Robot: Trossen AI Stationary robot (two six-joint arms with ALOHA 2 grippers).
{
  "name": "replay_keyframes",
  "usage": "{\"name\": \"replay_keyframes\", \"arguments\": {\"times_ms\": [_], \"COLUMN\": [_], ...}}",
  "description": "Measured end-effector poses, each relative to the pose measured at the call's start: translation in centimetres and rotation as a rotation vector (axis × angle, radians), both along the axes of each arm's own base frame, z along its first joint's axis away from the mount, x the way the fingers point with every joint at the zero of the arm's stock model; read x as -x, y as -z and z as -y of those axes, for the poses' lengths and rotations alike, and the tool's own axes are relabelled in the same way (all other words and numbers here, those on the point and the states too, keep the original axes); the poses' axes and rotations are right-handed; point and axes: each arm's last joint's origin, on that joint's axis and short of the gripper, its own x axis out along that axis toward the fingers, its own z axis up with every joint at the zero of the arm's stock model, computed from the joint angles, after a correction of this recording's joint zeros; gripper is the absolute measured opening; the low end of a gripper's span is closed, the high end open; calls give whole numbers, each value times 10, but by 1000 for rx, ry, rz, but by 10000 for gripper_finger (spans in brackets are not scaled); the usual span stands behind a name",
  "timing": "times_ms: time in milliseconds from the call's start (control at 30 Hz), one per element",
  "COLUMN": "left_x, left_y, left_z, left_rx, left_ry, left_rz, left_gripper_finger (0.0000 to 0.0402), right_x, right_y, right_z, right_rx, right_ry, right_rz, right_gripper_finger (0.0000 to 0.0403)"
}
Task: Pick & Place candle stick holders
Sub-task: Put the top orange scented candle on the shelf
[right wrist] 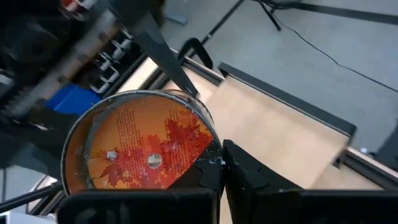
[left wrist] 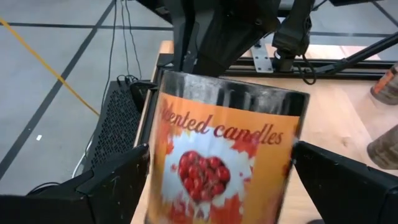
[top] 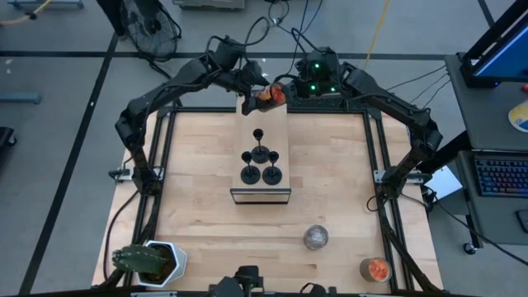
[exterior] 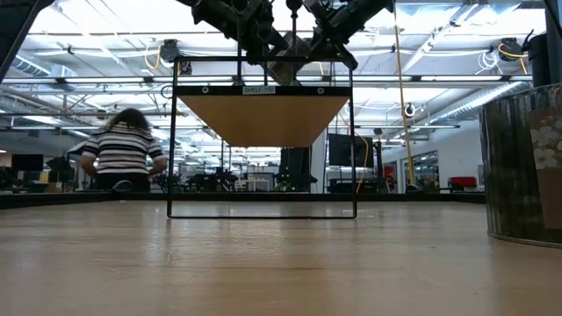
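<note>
Several small black candle stick holders [top: 260, 161] stand on their round bases on a raised wooden shelf [top: 261, 124] at the table's middle. No gripper touches them. My left gripper [top: 262, 92] is open around a glass jar with an orange "scented candles" label [left wrist: 227, 149], above the shelf's far end. My right gripper [top: 289, 87] is right beside that jar, on its far right. In the right wrist view its fingers [right wrist: 249, 174] look shut, close to the jar's round end [right wrist: 146, 155]. My left gripper has the jar's labelled side wall [left wrist: 163, 168] between its two fingers, one on each side. The jar is lifted clear above the shelf. My right gripper is at the edge of the jar's round end [right wrist: 208, 152]; I cannot tell whether it touches it.
A round silvery jar [top: 315, 238] and a glass jar with orange contents [top: 374, 269] stand near the table's front right. A plant in a white pot [top: 153, 262] is at the front left. A person in a striped top [exterior: 123, 149] is beyond the table.
</note>
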Motion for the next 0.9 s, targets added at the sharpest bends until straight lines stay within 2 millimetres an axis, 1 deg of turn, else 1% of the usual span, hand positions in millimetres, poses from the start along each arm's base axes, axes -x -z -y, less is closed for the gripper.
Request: {"name": "replay_keyframes", "arguments": {"times_ms": [167,567,767,900], "left_x": [-2,-3,-8,-11], "left_y": [1,0,1,1], "left_z": [4,4,9,13], "left_rx": [-2,-37,-42,-70], "left_ry": [7,16,26,-14], "left_rz": [-8,-3,-8,-30], "left_gripper_finger": [395,395,395,395], "right_x": [-3,-4,-5,-5], "right_y": [-2,-4,-4,-4], "right_z": [-2,-4,-5,-5], "right_rx": [5,12,8,9], "right_ry": [-14,-21,-33,-31], "right_rz": [27,38,42,42], "right_gripper_finger": [0,0,0,0]}}
